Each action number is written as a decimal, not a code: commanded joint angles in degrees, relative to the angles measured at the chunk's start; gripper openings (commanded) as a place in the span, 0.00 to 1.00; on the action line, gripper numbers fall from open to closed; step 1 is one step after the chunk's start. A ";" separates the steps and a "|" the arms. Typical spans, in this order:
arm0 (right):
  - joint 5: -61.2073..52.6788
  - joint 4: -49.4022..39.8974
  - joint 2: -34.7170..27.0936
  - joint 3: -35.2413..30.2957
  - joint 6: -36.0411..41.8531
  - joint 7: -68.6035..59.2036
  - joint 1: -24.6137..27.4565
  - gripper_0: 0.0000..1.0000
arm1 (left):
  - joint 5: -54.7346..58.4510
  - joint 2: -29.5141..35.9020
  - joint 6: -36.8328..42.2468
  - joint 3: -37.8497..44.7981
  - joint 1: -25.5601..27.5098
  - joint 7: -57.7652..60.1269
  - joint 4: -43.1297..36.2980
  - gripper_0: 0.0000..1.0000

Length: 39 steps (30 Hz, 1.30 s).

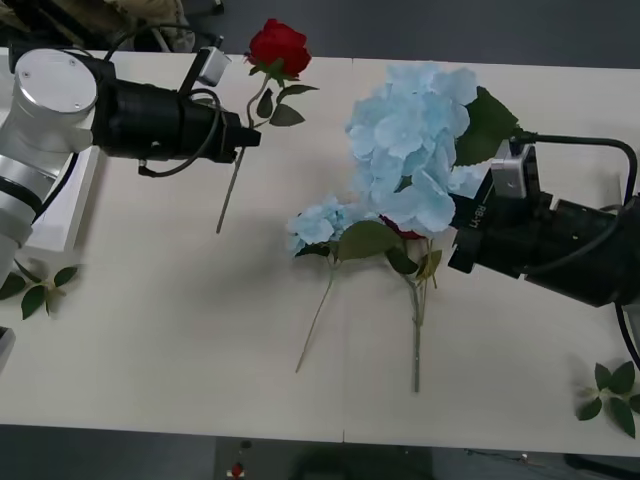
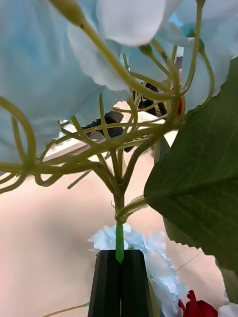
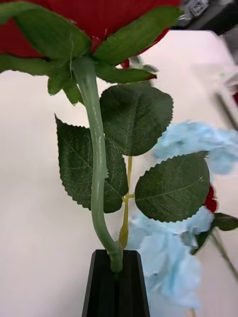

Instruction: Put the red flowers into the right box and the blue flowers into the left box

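Note:
My left gripper [image 1: 248, 137] is shut on the thin stem of a red rose [image 1: 278, 45], which is lifted over the table, left of its middle; its black fingers [image 3: 106, 287] pinch the stem just below the leaves. My right gripper [image 2: 120, 280] is shut on the green stem of a large blue flower cluster [image 1: 412, 130], held up at the right. A smaller blue flower [image 1: 320, 222] lies on the table in the middle. A second red rose [image 1: 404, 232] peeks out beneath the big cluster. The left box [image 1: 62, 212] shows as a white edge behind my left arm. The right box is out of view.
Loose green leaf sprigs lie at the table's left edge [image 1: 35, 288] and at its front right corner [image 1: 610, 390]. Several long stems [image 1: 416, 330] reach toward the front edge. The pale tabletop [image 1: 170, 330] has free room at the front left.

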 commanded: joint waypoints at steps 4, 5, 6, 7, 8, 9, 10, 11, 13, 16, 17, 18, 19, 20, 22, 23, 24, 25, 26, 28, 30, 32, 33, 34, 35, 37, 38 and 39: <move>-1.19 -1.00 -1.72 -0.16 -0.16 1.64 -0.85 0.00 | 7.47 -1.39 0.07 5.05 2.27 -10.85 -7.94 0.00; -1.28 -1.00 -1.81 -0.16 -0.16 1.64 -0.85 0.00 | 8.00 -2.01 -0.01 5.49 3.33 -10.85 -10.32 0.00; -1.36 -1.00 -1.81 -0.16 -0.16 1.64 -0.85 0.00 | 8.09 -2.62 -0.19 5.67 4.12 -10.85 -12.07 0.00; -1.54 -1.00 -1.81 -0.16 -0.16 1.64 -0.85 0.00 | 8.09 -3.06 -0.37 6.02 5.44 -10.85 -14.98 0.00; -1.54 -0.92 -1.81 -0.16 -0.16 1.64 -0.85 0.00 | 8.09 -3.50 -0.54 6.11 6.58 -10.85 -17.17 0.00; -1.54 -1.00 -1.81 -0.16 -0.16 1.64 -0.85 0.00 | 8.09 -4.38 -0.89 6.20 8.16 -10.85 -19.90 0.00; -1.54 -1.00 -1.81 -0.16 -0.16 1.64 -0.85 0.00 | 8.00 -4.73 -0.89 6.37 8.95 -10.85 -21.22 0.00; -1.63 -1.00 -1.81 -0.16 -0.16 1.64 -0.85 0.00 | 8.00 -5.79 -1.07 6.55 10.53 -10.85 -23.59 0.00; -1.63 -1.00 -1.81 -0.16 -0.16 1.64 -0.85 0.00 | 8.00 -7.63 -1.60 6.81 12.91 -10.94 -26.84 0.00; -1.80 -0.92 -1.81 -0.16 -0.16 1.64 -0.85 0.00 | 7.30 -11.06 -1.60 7.16 15.63 -11.47 -30.97 0.00; -1.80 -1.00 -1.81 -0.16 -0.25 1.59 -0.85 0.00 | 6.42 -12.73 -1.60 7.16 16.69 -11.64 -32.91 0.00; -1.89 -0.92 -1.90 -0.25 -0.25 1.59 -0.85 0.00 | 5.98 -13.34 -1.60 7.16 17.04 -11.73 -33.70 0.00; -1.98 -0.92 -1.98 -0.16 -0.34 1.50 -0.85 0.00 | 5.36 -14.40 -1.60 7.16 17.48 -11.82 -34.93 0.00; -1.98 -1.00 -2.07 -0.25 -0.34 1.50 -0.85 0.00 | 5.01 -15.19 -1.60 7.16 17.74 -11.91 -35.54 0.00; -2.16 -0.92 -2.07 -0.25 -0.34 1.33 -0.85 0.00 | 4.92 -17.12 -1.60 7.25 17.83 -12.26 -36.51 0.00; -2.16 -1.00 -2.16 -0.43 -0.34 1.15 -0.85 0.00 | 5.01 -18.44 -1.60 7.43 17.83 -12.44 -37.04 0.00; -2.16 -1.00 -2.25 -0.43 -0.43 1.07 -0.85 0.00 | 4.92 -19.06 -1.60 7.51 17.83 -12.52 -37.12 0.00; -2.16 -0.92 -2.42 -0.60 -0.43 0.63 -0.76 0.00 | 4.66 -20.38 -1.60 7.60 17.83 -12.70 -37.21 0.00; -2.07 -0.83 -2.51 -1.04 -0.34 -0.87 -0.50 0.00 | 4.31 -21.61 -1.60 7.69 17.83 -12.96 -37.30 0.00; -2.33 -0.12 -2.77 -1.74 -0.34 -3.94 -0.15 0.00 | 3.34 -22.84 -1.60 7.69 17.83 -13.40 -37.39 0.00; -3.39 0.32 -3.39 -2.45 0.10 -6.76 0.03 0.00 | 2.20 -23.45 -1.60 7.60 17.74 -13.84 -37.65 0.00; -3.47 0.32 -4.44 -3.50 0.80 -10.27 0.20 0.00 | 1.67 -23.63 -2.12 7.25 17.65 -14.19 -37.65 0.00; -3.39 0.40 -5.15 -4.29 1.33 -12.38 0.29 0.00 | 1.76 -23.72 -2.65 6.81 17.74 -14.19 -37.65 0.00; -3.30 0.40 -5.59 -4.65 1.68 -13.61 0.29 0.00 | 1.85 -23.72 -2.83 6.64 17.74 -14.28 -37.65 0.00; -2.86 0.40 -6.38 -5.44 2.56 -15.72 0.29 0.00 | 1.85 -23.63 -3.35 6.20 17.65 -14.37 -37.65 0.00; -1.72 0.67 -7.87 -6.40 3.53 -21.08 0.29 0.00 | 1.85 -23.63 -4.41 5.32 17.65 -14.63 -37.65 0.00; -1.72 0.67 -8.66 -6.75 3.88 -23.81 0.29 0.00 | 1.85 -23.72 -4.67 5.05 17.65 -14.72 -37.65 0.00; -1.54 0.67 -9.89 -7.11 4.23 -27.50 0.29 0.00 | 1.85 -23.72 -5.02 4.61 17.65 -14.81 -37.65 0.00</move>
